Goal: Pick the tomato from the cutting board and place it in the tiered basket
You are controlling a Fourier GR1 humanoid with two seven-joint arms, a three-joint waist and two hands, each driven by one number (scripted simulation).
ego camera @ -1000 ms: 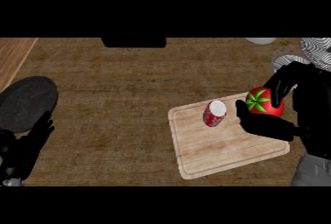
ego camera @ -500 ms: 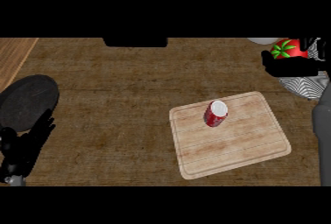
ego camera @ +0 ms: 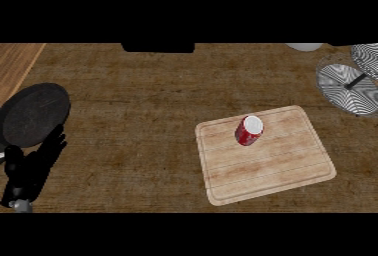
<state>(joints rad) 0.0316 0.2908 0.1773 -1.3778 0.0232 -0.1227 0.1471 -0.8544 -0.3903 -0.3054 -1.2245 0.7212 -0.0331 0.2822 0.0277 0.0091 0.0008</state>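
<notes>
The left hand (ego camera: 33,167) is seen at the view's lower left, resting with fingers straight and holding nothing, beside a dark round pan (ego camera: 33,114) just above it. Well to its right, a cutting board (ego camera: 273,165) lies on the tabletop (ego camera: 140,90), with 1 red can (ego camera: 249,130) on it. The tiered basket (ego camera: 353,82) is seen far up and right. The tomato and the right hand are not visible.

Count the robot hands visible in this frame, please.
1. The left hand rests open at the view's lower left, beside the dark round pan. The right hand is out of view, so it cannot be checked.
</notes>
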